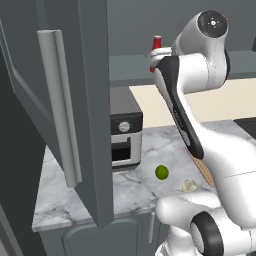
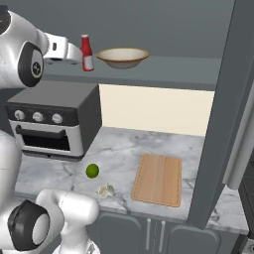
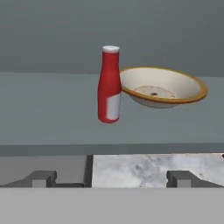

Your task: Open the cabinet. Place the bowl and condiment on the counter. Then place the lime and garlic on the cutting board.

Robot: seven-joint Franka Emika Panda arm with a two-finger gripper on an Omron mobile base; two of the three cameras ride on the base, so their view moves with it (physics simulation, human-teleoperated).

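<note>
The red bottle stands upright on the cabinet shelf, cap up, long axis vertical, and the bowl sits just beside it on the same shelf, rim up. The gripper hangs in front of the bottle with its jaws spread wide, gripping nothing and well short of it. Down on the counter, the lime and garlic lie near each other, between the oven and the bare board, and the open door juts out over the counter's edge.
</note>
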